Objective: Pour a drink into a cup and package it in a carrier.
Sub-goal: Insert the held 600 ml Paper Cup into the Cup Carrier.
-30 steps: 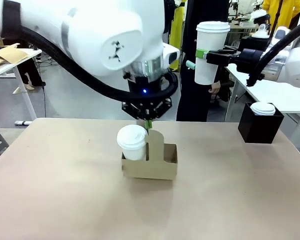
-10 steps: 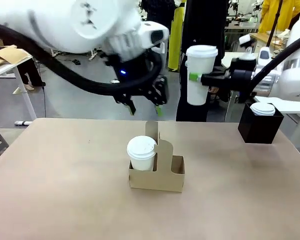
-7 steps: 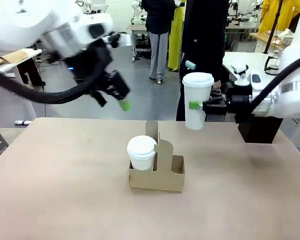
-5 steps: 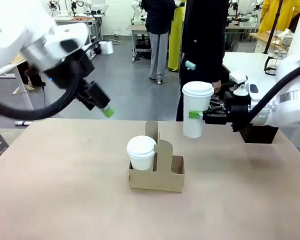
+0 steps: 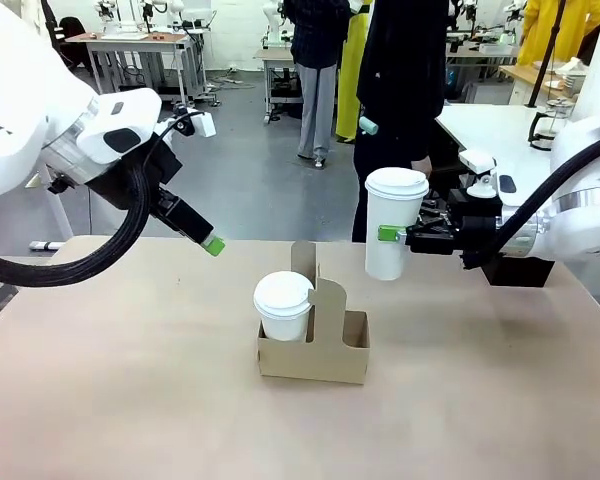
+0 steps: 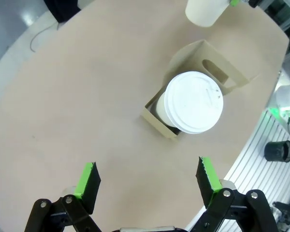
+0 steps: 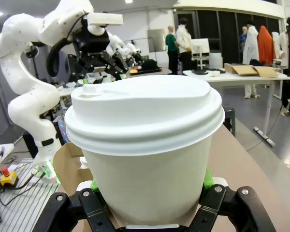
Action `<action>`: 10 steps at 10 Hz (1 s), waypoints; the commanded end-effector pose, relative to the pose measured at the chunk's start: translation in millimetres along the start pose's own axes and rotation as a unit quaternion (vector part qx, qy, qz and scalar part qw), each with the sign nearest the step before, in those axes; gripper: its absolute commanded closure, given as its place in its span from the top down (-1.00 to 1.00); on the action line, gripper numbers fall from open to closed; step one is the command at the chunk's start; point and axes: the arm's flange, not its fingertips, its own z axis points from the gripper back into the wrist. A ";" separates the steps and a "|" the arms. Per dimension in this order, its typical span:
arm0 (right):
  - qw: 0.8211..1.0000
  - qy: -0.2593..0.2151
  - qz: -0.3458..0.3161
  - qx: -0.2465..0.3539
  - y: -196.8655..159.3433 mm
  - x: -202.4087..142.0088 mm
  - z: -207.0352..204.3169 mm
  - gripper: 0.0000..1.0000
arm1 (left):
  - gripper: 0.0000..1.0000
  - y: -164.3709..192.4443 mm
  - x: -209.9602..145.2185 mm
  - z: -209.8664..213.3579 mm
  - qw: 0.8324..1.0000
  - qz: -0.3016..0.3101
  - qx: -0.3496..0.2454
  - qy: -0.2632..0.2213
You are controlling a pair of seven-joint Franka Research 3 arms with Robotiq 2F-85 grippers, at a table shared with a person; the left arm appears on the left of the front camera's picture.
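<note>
The brown cardboard carrier (image 5: 315, 348) stands mid-table with a short lidded white cup (image 5: 283, 304) in its left slot. My right gripper (image 5: 392, 235) is shut on the tall white lidded cup (image 5: 393, 222), holding it upright in the air just right of and above the carrier's handle. The cup (image 7: 145, 145) sits between my right gripper's (image 7: 150, 182) green pads. My left gripper (image 5: 208, 241) hangs open to the left of the carrier. From above, my left gripper (image 6: 147, 176) looks down on the carrier (image 6: 153, 114) and short cup (image 6: 193, 101). The drink is hidden under the lid.
A black cube-shaped box (image 5: 520, 268) stands at the table's right edge, behind my right arm. A person in dark clothes (image 5: 405, 80) stands at the far side. A glass jug (image 5: 543, 122) sits on the white table at the far right.
My left arm has swung away from the carrier to the left, jaws opened wide. My right arm has lowered the tall cup and brought it closer to the carrier.
</note>
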 end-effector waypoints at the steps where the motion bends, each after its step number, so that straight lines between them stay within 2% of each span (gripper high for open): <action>1: 1.000 0.000 0.000 0.000 0.1 0.1 -0.1 0.62 | 1.00 -0.9 -1.8 -2.8 1.000 0.002 -0.003 -0.003; 3: 0.998 -0.015 0.022 0.052 -0.6 -8.7 -14.6 0.62 | 1.00 35.1 -34.8 -6.5 0.999 -0.020 -0.027 -0.007; 5: 0.996 -0.020 0.027 0.089 0.9 -18.5 -27.4 0.62 | 1.00 61.5 -71.7 -11.8 0.999 -0.030 -0.016 0.006; 7: 0.992 -0.038 0.031 0.115 6.9 -31.6 -41.2 0.62 | 1.00 82.2 -103.3 -12.6 0.997 -0.077 -0.012 -0.005; 8: 0.991 -0.040 0.028 0.124 11.0 -37.5 -48.0 0.62 | 1.00 87.3 -112.9 -12.8 0.995 -0.102 -0.014 0.008; 9: 0.991 -0.037 0.028 0.123 15.7 -39.7 -51.2 0.62 | 1.00 86.1 -112.7 -12.1 0.994 -0.102 -0.039 -0.002; 10: 0.991 -0.032 0.030 0.128 17.7 -42.0 -54.3 0.62 | 1.00 103.9 -74.5 -3.5 0.998 -0.065 -0.011 0.006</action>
